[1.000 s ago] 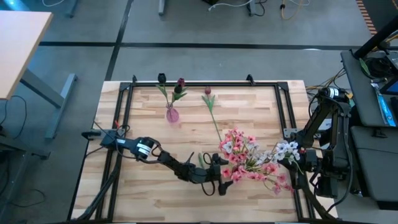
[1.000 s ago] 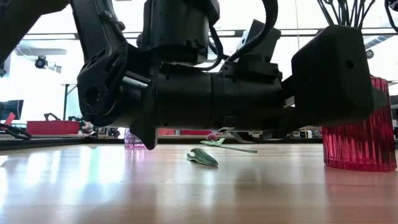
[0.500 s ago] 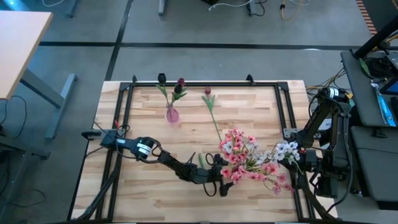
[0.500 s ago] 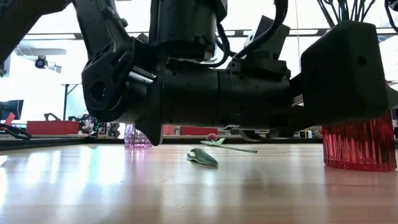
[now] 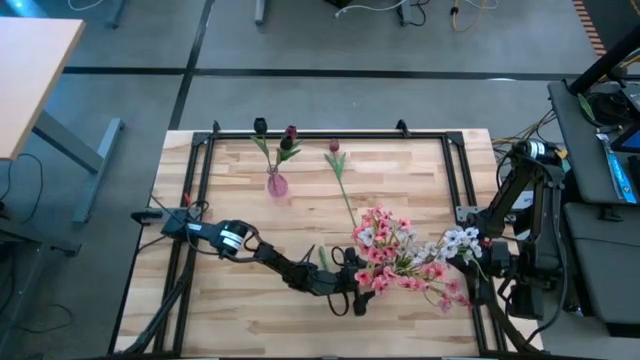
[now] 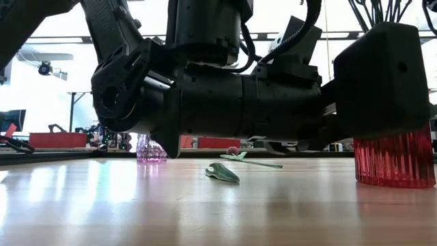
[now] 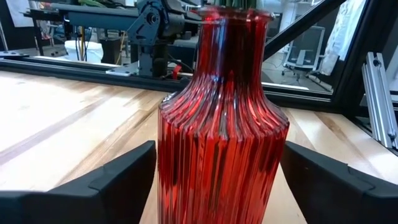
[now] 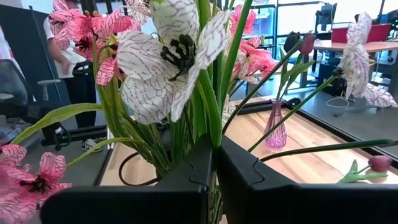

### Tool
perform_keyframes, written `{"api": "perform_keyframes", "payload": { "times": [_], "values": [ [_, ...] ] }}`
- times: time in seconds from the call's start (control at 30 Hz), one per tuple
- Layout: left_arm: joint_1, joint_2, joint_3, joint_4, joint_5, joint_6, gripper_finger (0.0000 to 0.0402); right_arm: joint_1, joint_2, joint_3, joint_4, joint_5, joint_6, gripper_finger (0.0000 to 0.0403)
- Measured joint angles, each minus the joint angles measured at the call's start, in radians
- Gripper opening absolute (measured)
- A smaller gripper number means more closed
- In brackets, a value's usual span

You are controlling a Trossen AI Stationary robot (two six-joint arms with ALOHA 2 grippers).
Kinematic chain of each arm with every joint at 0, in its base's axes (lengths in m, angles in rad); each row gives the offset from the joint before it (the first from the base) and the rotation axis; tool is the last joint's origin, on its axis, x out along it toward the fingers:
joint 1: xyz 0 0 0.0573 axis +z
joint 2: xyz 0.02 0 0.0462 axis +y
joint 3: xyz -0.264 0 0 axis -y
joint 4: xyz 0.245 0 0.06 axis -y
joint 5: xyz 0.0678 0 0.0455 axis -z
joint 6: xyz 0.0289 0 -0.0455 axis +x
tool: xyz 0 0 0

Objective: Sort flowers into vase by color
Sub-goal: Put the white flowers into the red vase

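Observation:
A red ribbed vase (image 7: 222,124) stands on the table (image 5: 250,220), also showing in the low view as the red vase (image 6: 392,149). My left gripper (image 7: 217,177) is open, one finger on each side of the vase's body; whether they touch it I cannot tell. Pink blooms (image 5: 385,250) spread above it. My right gripper (image 8: 214,146) is shut on a bunch of flower stems at the table's right edge, with white blooms (image 5: 462,240). Two maroon tulips (image 5: 289,133) stand in a small pink vase (image 5: 277,184). Another tulip (image 5: 336,152) lies on the table. My right gripper pinches several green stems (image 8: 211,115) between its two fingers (image 8: 186,168). The stems rise out of the shut fingers, and white veined blooms (image 8: 165,59) and pink blooms (image 8: 93,28) fan out beyond them, above the table.
A loose green leaf (image 6: 222,173) lies on the table between the two vases. A black frame (image 5: 330,135) runs around the tabletop. A person (image 8: 65,59) stands in the room beyond the table. Bare wood lies on the table's left half.
My left arm has edged slightly toward the table's right, nearer the red vase, uncovering more of the small pink vase in the low view. The vases and flowers have kept their places.

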Motion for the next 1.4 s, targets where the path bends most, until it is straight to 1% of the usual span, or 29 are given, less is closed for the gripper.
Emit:
{"api": "perform_keyframes", "payload": {
  "times": [0.33,0.53,0.67,0.8,0.93,1.13,1.27,1.4],
  "values": [
    [0.000,0.000,0.000,-0.001,-0.006,0.000,0.0291,0.000,0.059,0.000,0.082,0.030,-0.007,0.0012],
    [0.000,0.000,0.000,-0.003,-0.007,0.000,0.0278,0.000,0.079,0.000,0.123,0.031,-0.018,0.0012],
    [0.000,0.000,0.000,-0.003,-0.008,-0.001,0.0276,0.000,0.079,0.000,0.163,0.034,-0.051,0.0012],
    [0.000,0.000,0.000,-0.005,-0.008,-0.002,0.0276,-0.001,0.084,0.000,0.232,0.057,-0.122,0.0012],
    [0.000,0.000,0.000,-0.010,-0.008,-0.002,0.0275,-0.010,0.097,0.000,0.290,0.057,-0.180,0.0012],
    [0.000,0.000,0.000,-0.017,-0.008,0.010,0.0275,-0.058,0.125,0.000,0.317,0.056,-0.192,0.0012],
    [0.000,0.000,0.000,-0.019,-0.009,0.021,0.0275,-0.068,0.129,0.000,0.341,0.057,-0.204,0.0012],
    [0.000,0.000,0.000,-0.025,-0.009,0.029,0.0274,-0.071,0.129,0.000,0.435,0.057,-0.293,0.0012]
  ]
}}
